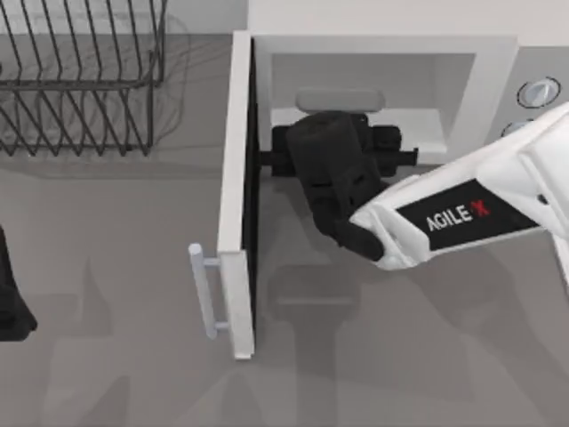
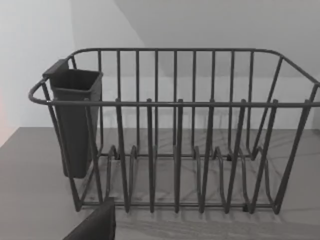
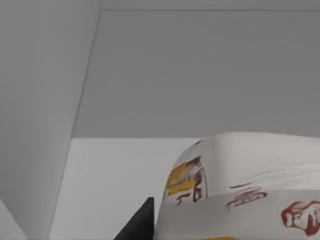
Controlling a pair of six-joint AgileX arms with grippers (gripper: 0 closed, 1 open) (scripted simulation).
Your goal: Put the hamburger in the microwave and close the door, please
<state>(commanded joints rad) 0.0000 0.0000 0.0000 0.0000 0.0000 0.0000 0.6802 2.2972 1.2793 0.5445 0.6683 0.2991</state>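
The microwave [image 1: 391, 46] stands at the back right with its door [image 1: 236, 196] swung wide open toward the front, the bar handle [image 1: 205, 290] on the outer side. My right gripper [image 1: 338, 123] reaches into the cavity. It is shut on the hamburger [image 1: 339, 100], a pale rounded lump. In the right wrist view the hamburger [image 3: 240, 190] is whitish with yellow and red marks, close to the camera, and a dark finger [image 3: 141, 223] presses against its side. Behind it are the cavity's pale floor and back wall. My left gripper [image 1: 11, 302] is parked at the table's left edge.
A black wire rack [image 1: 80, 80] stands at the back left, with a dark cup holder [image 2: 75, 120] hung on one end. Two round knobs [image 1: 540, 91] sit on the microwave's grey panel. The open door splits the table's left side from the space before the cavity.
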